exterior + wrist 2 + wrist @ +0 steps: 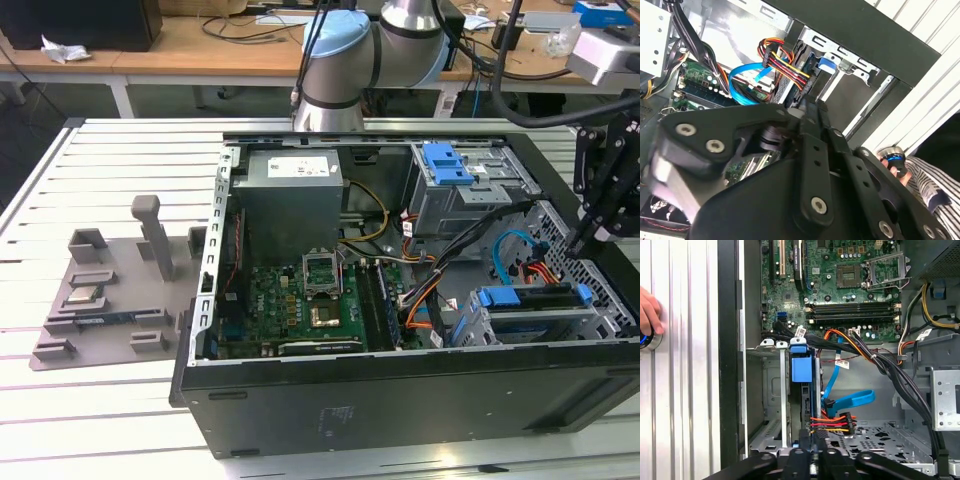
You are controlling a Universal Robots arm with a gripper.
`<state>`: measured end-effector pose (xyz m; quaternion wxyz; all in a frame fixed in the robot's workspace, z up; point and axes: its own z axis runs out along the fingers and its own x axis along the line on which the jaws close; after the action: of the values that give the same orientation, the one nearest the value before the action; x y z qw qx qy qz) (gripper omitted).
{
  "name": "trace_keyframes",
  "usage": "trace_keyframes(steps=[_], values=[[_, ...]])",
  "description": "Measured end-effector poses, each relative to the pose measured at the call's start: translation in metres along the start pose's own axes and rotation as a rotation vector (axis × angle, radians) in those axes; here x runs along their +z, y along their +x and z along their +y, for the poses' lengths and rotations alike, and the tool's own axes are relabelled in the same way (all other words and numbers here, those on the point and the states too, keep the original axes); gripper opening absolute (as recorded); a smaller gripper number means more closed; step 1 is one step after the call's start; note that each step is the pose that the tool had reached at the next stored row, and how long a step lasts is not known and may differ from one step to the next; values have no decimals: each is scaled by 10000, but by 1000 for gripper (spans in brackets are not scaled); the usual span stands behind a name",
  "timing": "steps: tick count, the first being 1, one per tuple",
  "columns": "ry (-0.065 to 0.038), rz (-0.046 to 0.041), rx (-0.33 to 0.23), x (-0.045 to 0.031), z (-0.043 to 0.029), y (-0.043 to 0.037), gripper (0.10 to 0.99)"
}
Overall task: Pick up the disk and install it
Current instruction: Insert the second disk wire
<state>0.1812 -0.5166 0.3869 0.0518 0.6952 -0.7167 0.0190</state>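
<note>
Right up against the lens in the second wrist view we saw the black end effector (807, 107), its fingers pressed together into one narrow tip with nothing between them, poised just above the drive cage. The disk (802, 390) stood on edge in that cage, already seated, its blue carrier frame facing up in the first wrist view; in the exterior view we found it as a blue-edged slab (530, 298) in the cage at the case's near corner on the exterior view's right. Red, yellow and orange power wires (832, 422) ran to its rear end, and a flat blue data cable (850, 401) curled just beside it. Beyond lay the green motherboard (300, 305) with its bare processor socket, then the grey power-supply box (290, 200) farther back. The open black computer case (400, 405) lay on its side on the white slatted desk (100, 400). A grey fixture tray (110, 290) sat well apart on the exterior view's left. A person's hand (649, 310) rested on a round knob on the desk.
</note>
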Motion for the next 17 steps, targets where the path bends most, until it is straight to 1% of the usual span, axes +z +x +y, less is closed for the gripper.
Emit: trace_keyframes(steps=[1, 2, 3, 7, 9, 11, 13, 14, 16, 17], values=[[0, 0, 0, 0, 0, 0, 235], [0, 0, 0, 0, 0, 0, 235], [0, 0, 0, 0, 0, 0, 302], [0, 4, 0, -3, 15, -12, 302], [0, 1, 0, 1, 81, -57, 302], [1, 1, -9, 11, 119, -71, 302], [7, 4, -77, 42, 195, -99, 302], [14, 6, -141, 77, 234, -109, 302], [30, 14, -298, 134, 262, -120, 302], [32, 14, -320, 138, 262, -124, 302]])
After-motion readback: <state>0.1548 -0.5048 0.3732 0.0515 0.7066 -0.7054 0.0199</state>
